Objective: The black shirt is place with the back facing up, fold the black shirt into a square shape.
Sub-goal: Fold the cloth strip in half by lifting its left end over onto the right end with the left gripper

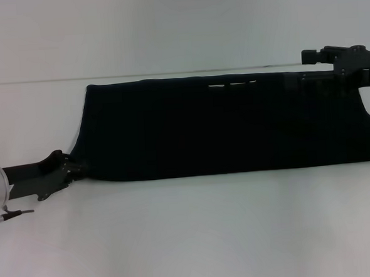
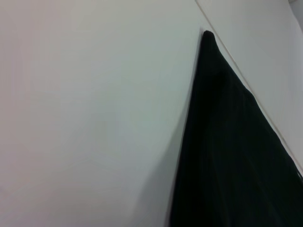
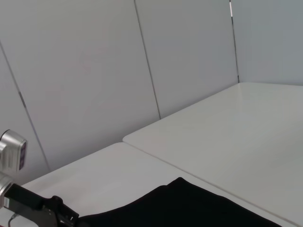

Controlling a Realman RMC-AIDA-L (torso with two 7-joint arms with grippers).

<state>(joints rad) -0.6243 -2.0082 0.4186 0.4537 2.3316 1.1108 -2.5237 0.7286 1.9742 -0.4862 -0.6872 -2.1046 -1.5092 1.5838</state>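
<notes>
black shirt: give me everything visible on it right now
The black shirt is plain, soft dark fabric, lying flat on the white table as a wide band, apparently already folded lengthwise. Small white marks show near its far edge. The left claw is at its near left corner; the right claw reaches over its far right end.

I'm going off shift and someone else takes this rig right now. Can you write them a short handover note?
Left gripper: at the shirt's near-left corner; whether it grips is unclear.
Right gripper: over the shirt's far-right edge, fingers wide open.
Black shirt: lies on the white table as a long band, apparently folded once lengthwise.
Left to do: fold the band's ends inward to make a square.
</notes>
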